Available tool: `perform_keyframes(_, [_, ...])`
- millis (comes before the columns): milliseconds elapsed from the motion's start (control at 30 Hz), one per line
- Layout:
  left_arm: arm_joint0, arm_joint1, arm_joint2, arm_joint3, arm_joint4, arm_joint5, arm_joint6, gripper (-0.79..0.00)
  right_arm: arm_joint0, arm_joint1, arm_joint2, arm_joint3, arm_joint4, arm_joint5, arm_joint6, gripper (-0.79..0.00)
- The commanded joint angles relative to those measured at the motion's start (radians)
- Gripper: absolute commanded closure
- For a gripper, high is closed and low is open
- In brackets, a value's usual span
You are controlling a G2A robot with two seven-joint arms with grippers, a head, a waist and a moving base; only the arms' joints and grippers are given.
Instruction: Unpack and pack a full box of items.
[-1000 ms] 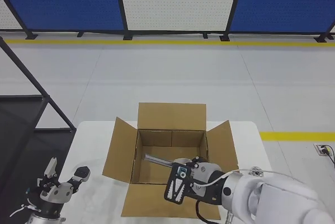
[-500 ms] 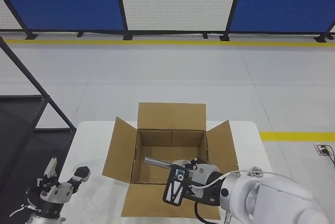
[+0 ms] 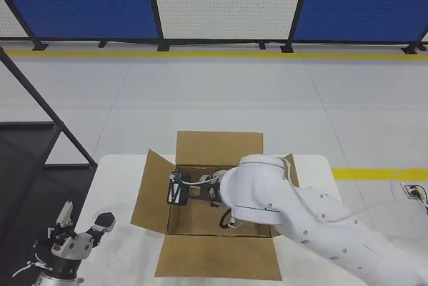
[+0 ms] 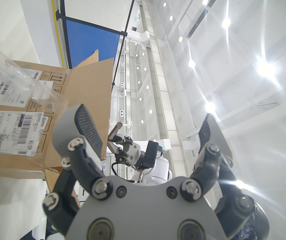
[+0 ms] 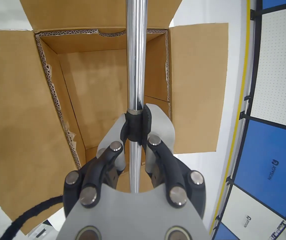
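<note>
An open cardboard box (image 3: 219, 149) stands on the white table (image 3: 121, 250), all four flaps spread out. In the right wrist view its inside (image 5: 95, 76) looks bare. My right gripper (image 5: 136, 123) is shut on a shiny metal rod (image 5: 136, 63) and holds it above the box opening. From above, the right gripper (image 3: 199, 191) hangs over the left half of the box, and the white arm covers the right half. My left gripper (image 3: 85, 217) sits at the table's near left corner, open with nothing in it and pointing up (image 4: 148, 131).
A black metal rack (image 3: 21, 164) stands left of the table. Blue and white partition panels (image 3: 221, 18) close off the far floor behind a yellow line. A clear plastic bag (image 4: 7, 71) lies by the labelled side of the box (image 4: 57, 88).
My right arm has swung from the box's near flap to above the box's left half, carrying the rod with it. The left gripper has stayed where it was.
</note>
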Motion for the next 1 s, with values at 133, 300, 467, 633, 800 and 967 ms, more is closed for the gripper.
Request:
perform_keyframes(133, [0.0,0.0,0.0,0.0,0.0,0.0,0.0,-0.785,0.085,-0.095,-0.11,0.265,0.051,-0.009,0.032,0.0])
perform_keyframes(300, [0.0,0.0,0.0,0.0,0.0,0.0,0.0,-0.785,0.093,-0.15,-0.152,0.406,0.099,-0.019,0.034,0.0])
perform_keyframes(467, [0.0,0.0,0.0,0.0,0.0,0.0,0.0,-0.785,0.09,-0.187,-0.183,0.497,0.114,-0.007,0.072,0.0])
perform_keyframes(633, [0.0,0.0,0.0,0.0,0.0,0.0,0.0,-0.785,0.09,-0.187,-0.183,0.497,0.114,-0.007,0.072,0.0])
perform_keyframes(800, [0.0,0.0,0.0,0.0,0.0,0.0,0.0,-0.785,0.09,-0.187,-0.183,0.497,0.114,-0.007,0.072,0.0])
perform_keyframes(967, [0.0,0.0,0.0,0.0,0.0,0.0,0.0,-0.785,0.059,-0.193,-0.191,0.544,0.09,-0.011,0.018,0.0])
